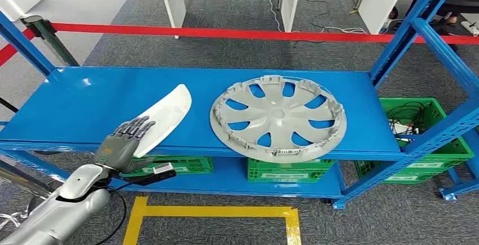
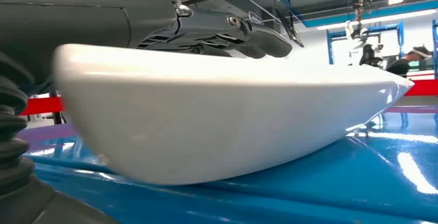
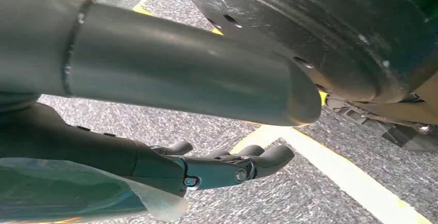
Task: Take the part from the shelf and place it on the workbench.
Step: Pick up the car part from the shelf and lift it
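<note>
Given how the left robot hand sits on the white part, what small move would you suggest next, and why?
Probably close the fingers: the left robot hand is still open over the white part at its near end, while its underside still appears to rest on the blue shelf.

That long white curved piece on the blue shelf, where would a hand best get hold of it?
Probably at its near, rounded end, from the shelf's front edge. The white part is long and broadly rounded at the far end, while the near end reaches the blue shelf edge. The left hand is there, fingers over its upper rim.
</note>
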`<action>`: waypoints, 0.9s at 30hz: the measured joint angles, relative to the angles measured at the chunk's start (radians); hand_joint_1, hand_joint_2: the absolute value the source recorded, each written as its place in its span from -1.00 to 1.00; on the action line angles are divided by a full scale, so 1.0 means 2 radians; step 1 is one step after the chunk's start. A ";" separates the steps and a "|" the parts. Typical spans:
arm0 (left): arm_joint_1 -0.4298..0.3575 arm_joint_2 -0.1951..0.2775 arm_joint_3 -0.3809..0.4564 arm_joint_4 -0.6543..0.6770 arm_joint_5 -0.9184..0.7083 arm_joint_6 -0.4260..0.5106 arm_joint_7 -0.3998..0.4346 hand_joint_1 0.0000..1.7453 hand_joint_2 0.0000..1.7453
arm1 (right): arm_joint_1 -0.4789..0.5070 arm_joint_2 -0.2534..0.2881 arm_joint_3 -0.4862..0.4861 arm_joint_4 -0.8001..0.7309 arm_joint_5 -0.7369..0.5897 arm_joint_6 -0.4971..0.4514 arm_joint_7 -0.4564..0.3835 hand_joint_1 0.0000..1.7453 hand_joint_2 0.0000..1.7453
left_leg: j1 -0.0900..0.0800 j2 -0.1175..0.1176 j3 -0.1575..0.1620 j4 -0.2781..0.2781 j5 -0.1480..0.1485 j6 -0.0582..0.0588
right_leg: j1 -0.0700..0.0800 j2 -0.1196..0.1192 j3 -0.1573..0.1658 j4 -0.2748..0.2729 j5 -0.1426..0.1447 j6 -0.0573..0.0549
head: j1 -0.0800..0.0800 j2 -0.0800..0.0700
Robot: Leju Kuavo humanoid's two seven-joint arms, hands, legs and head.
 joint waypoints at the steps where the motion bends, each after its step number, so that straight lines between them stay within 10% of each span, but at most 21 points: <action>1: -0.001 0.000 -0.001 0.001 0.000 0.000 0.000 -1.00 1.00 | 0.000 0.000 0.000 0.000 0.000 0.000 0.000 -1.00 -1.00 | 0.000 0.000 0.000 0.000 0.000 0.000 | 0.000 0.000 0.000 0.000 0.000 0.000 | 0.000 0.000; 4: -0.008 -0.002 -0.006 0.007 0.000 -0.003 0.002 -0.73 1.00 | -0.001 0.000 0.000 0.000 0.000 0.000 -0.001 -1.00 -1.00 | 0.000 0.000 0.000 0.000 0.000 0.000 | 0.000 0.000 0.000 0.000 0.000 0.000 | 0.000 0.000; 7: -0.015 -0.003 -0.010 0.015 0.000 -0.007 0.003 0.78 1.00 | -0.002 -0.001 0.001 0.000 0.000 0.000 -0.001 -1.00 -1.00 | 0.000 0.000 0.000 0.000 0.000 0.000 | 0.000 0.000 0.000 0.000 0.000 0.000 | 0.000 0.000; 8: -0.017 -0.004 -0.011 0.017 0.000 -0.008 0.003 1.00 1.00 | -0.002 -0.001 0.001 0.000 0.000 0.000 -0.001 -1.00 -1.00 | 0.000 0.000 0.000 0.000 0.000 0.000 | 0.000 0.000 0.000 0.000 0.000 0.000 | 0.000 0.000; 27: -0.029 -0.008 -0.020 0.030 0.027 -0.001 0.006 1.00 1.00 | -0.004 -0.002 0.002 0.000 -0.002 -0.002 -0.004 -1.00 -1.00 | 0.000 0.000 0.000 0.000 0.000 0.000 | 0.000 0.001 0.000 0.000 0.000 0.000 | 0.000 0.000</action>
